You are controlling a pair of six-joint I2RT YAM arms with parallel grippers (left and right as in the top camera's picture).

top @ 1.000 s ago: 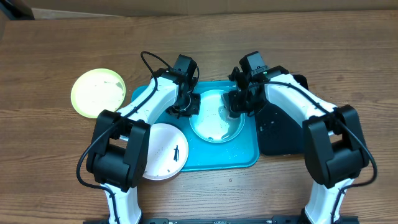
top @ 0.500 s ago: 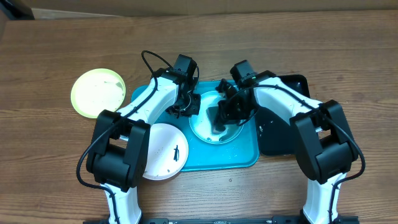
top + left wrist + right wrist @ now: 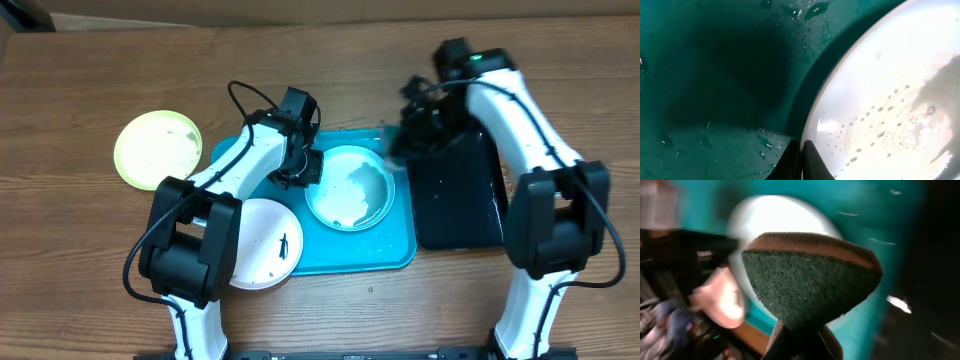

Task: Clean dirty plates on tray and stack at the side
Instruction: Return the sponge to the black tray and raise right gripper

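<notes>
**Left gripper [image 3: 302,168] pinching plate rim on tray; right gripper [image 3: 800,341] w/ sponge, up off the plate.**

Your left gripper's fingers [image 3: 801,154] are closed right down on the rim of the light blue plate [image 3: 348,190]. That plate lies flat in the turquoise tray [image 3: 350,256], in its right half, wet w/ drops and streaks. Your right gripper is clamped on the narrow end of a scouring sponge [image 3: 807,275], green pad facing the wrist cam, brown layer on top. Overhead it's blurred, above where the tray's far-right corner meets the black tray [image 3: 455,215]. The white plate [image 3: 258,245] w/ a dark smudge sits at the tray's near-left corner, partly under the left arm; can't tell if it rests on the rim. The yellow-green plate [image 3: 158,150] lies on the wooden table [image 3: 80,280], just left of the tray.
</notes>
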